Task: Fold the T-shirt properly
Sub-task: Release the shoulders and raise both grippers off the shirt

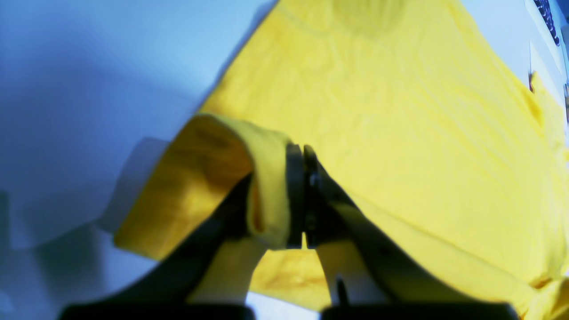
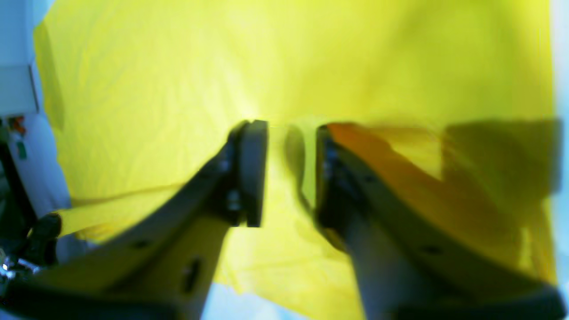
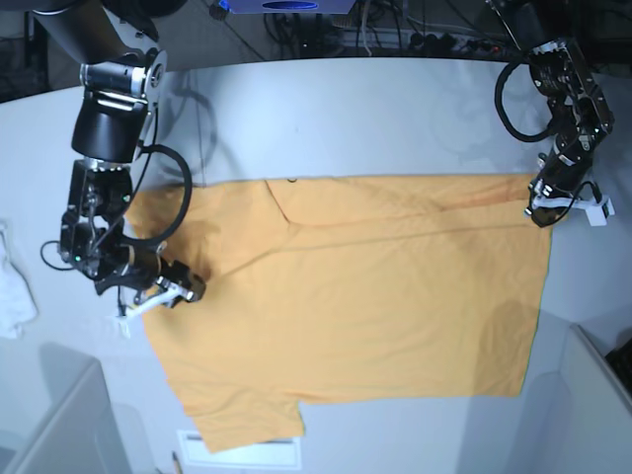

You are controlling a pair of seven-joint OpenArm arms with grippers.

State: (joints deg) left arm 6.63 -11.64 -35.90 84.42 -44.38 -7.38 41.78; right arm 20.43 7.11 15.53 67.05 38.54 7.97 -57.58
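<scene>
The light-orange T-shirt point(image 3: 375, 296) lies spread flat on the white table point(image 3: 395, 118), with one sleeve at the bottom left. My left gripper point(image 3: 541, 209) is at the shirt's upper right corner. In the left wrist view the left gripper point(image 1: 303, 149) is shut on a lifted fold of the T-shirt point(image 1: 400, 111). My right gripper point(image 3: 183, 291) sits at the shirt's left edge. The right wrist view shows the right gripper point(image 2: 291, 126) with its jaws apart and a ridge of the T-shirt point(image 2: 178, 66) standing loose between them.
A small white cloth point(image 3: 15, 291) lies at the table's left edge. A white label point(image 3: 247, 454) pokes out below the shirt's bottom sleeve. Cables point(image 3: 395, 39) run along the back. Grey panels point(image 3: 59, 425) stand at both front corners.
</scene>
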